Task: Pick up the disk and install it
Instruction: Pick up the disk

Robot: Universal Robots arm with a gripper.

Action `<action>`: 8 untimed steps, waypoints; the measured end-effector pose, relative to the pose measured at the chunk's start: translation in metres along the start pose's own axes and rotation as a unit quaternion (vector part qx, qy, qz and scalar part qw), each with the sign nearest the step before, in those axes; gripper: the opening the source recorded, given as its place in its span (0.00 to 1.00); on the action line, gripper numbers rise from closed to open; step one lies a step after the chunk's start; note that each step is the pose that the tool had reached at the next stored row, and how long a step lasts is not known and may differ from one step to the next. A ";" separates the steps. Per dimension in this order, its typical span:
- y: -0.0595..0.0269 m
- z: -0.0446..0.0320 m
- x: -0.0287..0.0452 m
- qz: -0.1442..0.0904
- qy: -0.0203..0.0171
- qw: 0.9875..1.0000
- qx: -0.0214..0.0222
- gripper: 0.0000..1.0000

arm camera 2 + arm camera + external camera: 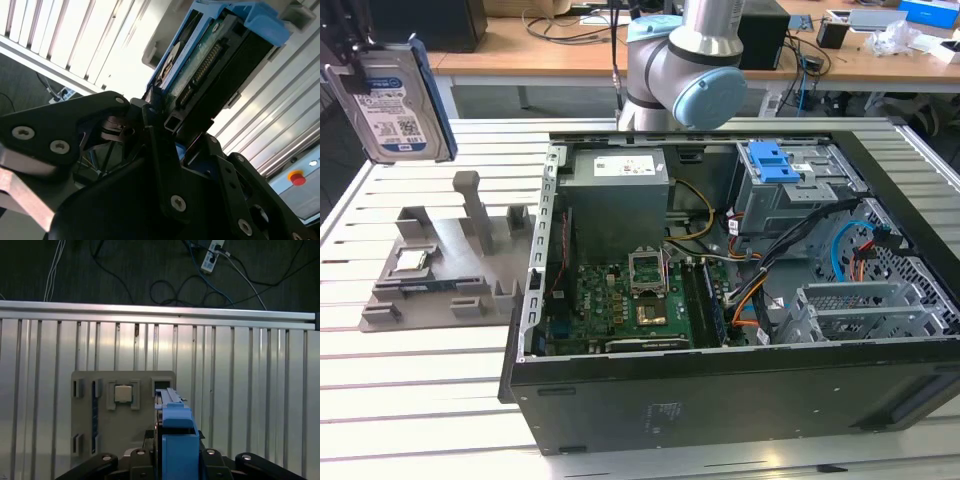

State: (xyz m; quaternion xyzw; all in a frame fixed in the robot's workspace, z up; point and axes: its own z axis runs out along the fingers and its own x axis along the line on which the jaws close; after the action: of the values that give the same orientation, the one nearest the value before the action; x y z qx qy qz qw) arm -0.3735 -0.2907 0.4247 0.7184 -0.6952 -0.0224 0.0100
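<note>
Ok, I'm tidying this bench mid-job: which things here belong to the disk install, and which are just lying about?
In the job: the disk, gripped by the hand; the open computer case, likely its destination.
Lying about: the grey tray; the small square chip on it.

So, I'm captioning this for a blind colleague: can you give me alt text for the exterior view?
The gripper holds the disk on edge, high at the exterior view's left, above a grey fixture on the slatted table. An open computer case lies at the exterior view's right, its boards and cables exposed, with the arm behind it.
</note>
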 end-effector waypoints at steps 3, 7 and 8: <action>0.0002 -0.0052 -0.0001 0.000 0.000 1.000 0.000 0.37; 0.0006 -0.0123 -0.0003 0.000 0.000 1.000 0.000 0.37; 0.0006 -0.0137 -0.0003 0.000 0.000 1.000 0.000 0.37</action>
State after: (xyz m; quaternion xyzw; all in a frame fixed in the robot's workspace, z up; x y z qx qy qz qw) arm -0.3735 -0.2906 0.4384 0.7184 -0.6952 -0.0224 0.0101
